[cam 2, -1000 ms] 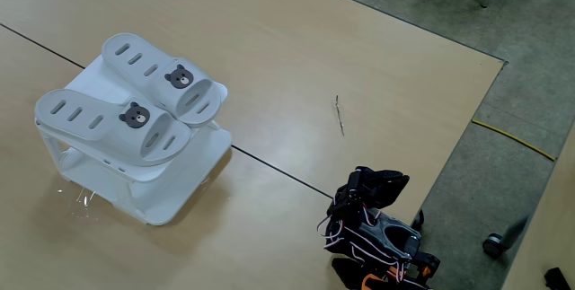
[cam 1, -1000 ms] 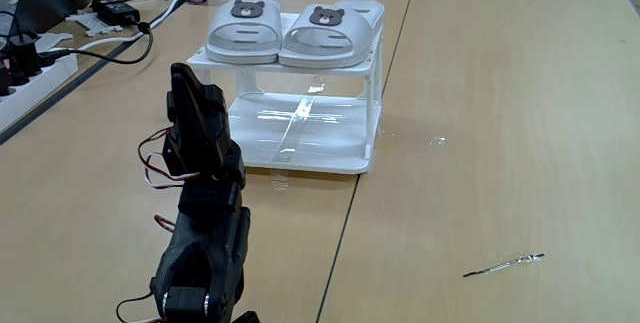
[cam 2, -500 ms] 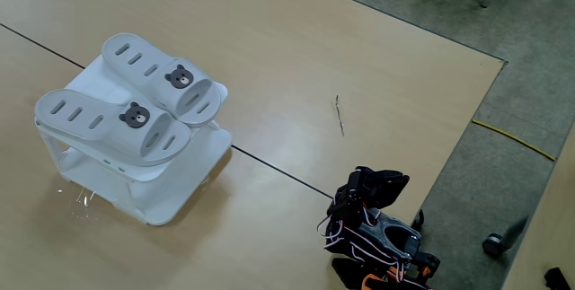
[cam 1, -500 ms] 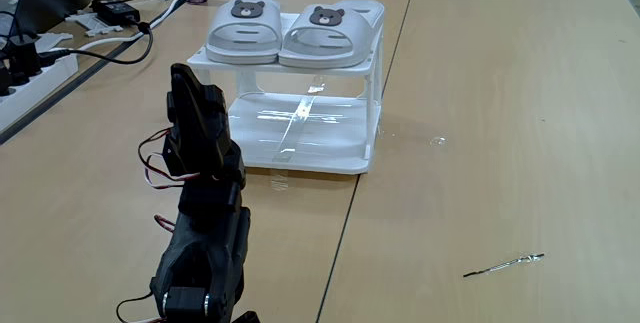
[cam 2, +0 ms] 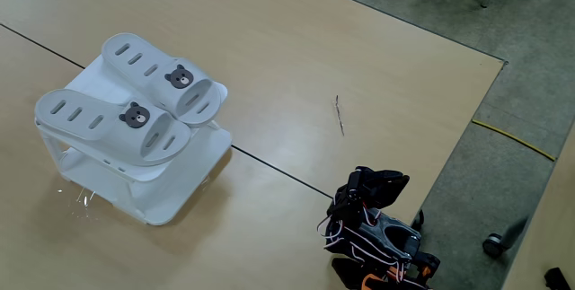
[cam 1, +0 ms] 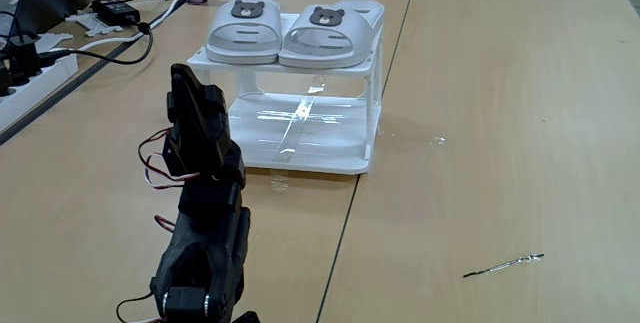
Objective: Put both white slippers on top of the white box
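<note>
My gripper (cam 1: 185,78) sits folded back on my arm, well apart from the work, holding nothing; it is fully shut. Both white slippers (cam 1: 290,31) lie side by side on top of the white box (cam 1: 300,158), straight ahead of me, long axes pointing away.

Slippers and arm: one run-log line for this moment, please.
slippers: both side by side atop white box | arm: folded, apart from box | gripper: shut | task: looks complete
</note>
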Motion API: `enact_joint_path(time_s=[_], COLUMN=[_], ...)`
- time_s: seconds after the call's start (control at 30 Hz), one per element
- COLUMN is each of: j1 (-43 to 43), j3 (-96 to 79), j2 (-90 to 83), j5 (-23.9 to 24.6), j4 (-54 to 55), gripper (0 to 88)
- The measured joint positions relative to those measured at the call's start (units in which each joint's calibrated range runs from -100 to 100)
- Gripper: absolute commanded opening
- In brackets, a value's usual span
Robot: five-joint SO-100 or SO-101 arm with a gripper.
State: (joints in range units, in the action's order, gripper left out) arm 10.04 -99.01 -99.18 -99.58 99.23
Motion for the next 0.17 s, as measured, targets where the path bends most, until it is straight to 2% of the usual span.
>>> enact_joint_path(time_s=[0.17], j1=[0.0], j3=[0.0], j2=[0.0], j5=[0.0], j4=[0.0], gripper=[0.8])
